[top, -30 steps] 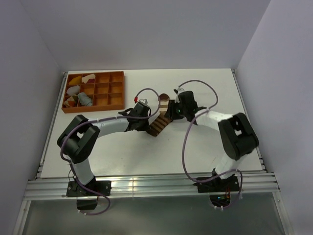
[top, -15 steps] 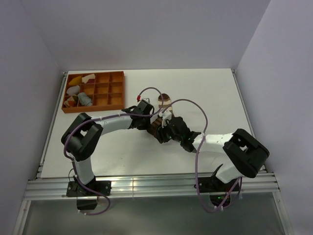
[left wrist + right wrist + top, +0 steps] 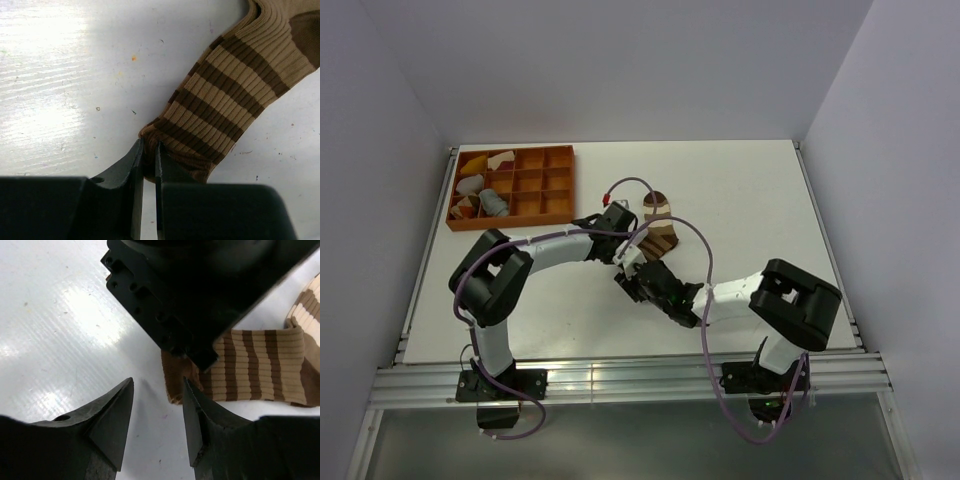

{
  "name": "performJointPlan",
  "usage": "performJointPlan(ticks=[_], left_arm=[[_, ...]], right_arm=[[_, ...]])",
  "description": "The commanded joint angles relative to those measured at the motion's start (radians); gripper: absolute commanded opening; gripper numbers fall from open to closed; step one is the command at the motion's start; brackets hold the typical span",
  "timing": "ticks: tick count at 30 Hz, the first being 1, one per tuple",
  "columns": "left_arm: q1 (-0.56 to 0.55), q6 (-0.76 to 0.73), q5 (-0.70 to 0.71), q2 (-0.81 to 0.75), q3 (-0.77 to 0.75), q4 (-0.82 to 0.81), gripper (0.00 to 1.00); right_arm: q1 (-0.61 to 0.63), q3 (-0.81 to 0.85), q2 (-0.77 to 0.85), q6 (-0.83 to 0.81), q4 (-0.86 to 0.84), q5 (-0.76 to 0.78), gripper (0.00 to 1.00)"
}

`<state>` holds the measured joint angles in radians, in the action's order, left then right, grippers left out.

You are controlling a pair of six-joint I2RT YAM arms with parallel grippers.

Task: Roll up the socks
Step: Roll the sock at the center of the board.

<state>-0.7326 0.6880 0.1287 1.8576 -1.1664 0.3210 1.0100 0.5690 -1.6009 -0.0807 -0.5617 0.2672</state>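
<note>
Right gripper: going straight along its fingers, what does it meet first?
Likely the cuff end of the brown striped sock, just ahead of the open right gripper, then the left gripper pinching it. Depth unclear; the table could come first.

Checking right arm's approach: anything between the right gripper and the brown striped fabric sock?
Nothing visible: the open right gripper sits beside the cuff edge of the brown striped fabric sock. The left gripper, shut on that cuff, crowds the same spot.

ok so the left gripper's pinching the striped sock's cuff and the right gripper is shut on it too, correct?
Not quite. The right gripper is open, jaws apart at the edge of the striped sock and gripping nothing, as the right wrist view shows. The left gripper does pinch the cuff.
</note>
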Motion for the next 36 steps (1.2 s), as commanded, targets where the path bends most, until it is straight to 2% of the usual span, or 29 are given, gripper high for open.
performJointPlan(ticks=[1,10,13,16,21,23,31,32,36], left_arm=[[-0.007,-0.031,0.002,0.02,-0.022,0.026,0.0],[-0.007,-0.031,-0.018,0.026,-0.029,0.024,0.0],[-0.007,-0.033,-0.021,0.026,-0.032,0.024,0.0],[-0.005,-0.031,-0.028,0.029,-0.033,0.024,0.0],[-0.007,-0.025,-0.043,0.031,-0.033,0.021,0.0],[-0.007,-0.019,-0.04,0.028,-0.033,0.021,0.0],[0.013,0.018,-0.037,0.008,-0.021,0.012,0.0],[0.018,0.022,-0.034,0.009,-0.022,0.013,0.01],[0.035,0.05,-0.024,-0.02,-0.003,-0.01,0.11]], right_arm=[[0.012,0.055,-0.042,-0.053,-0.041,0.069,0.5],[0.016,0.109,-0.152,-0.067,-0.006,0.093,0.45],[0.018,0.121,-0.18,-0.056,0.008,0.095,0.4],[0.015,0.127,-0.197,-0.044,0.023,0.095,0.32],[0.009,0.14,-0.229,-0.025,0.048,0.095,0.12],[0.001,0.14,-0.229,-0.007,0.059,0.076,0.01],[-0.079,0.106,-0.163,0.119,0.106,-0.078,0.0],[-0.092,0.106,-0.153,0.133,0.115,-0.136,0.0],[-0.175,0.106,-0.125,0.2,0.138,-0.299,0.0]])
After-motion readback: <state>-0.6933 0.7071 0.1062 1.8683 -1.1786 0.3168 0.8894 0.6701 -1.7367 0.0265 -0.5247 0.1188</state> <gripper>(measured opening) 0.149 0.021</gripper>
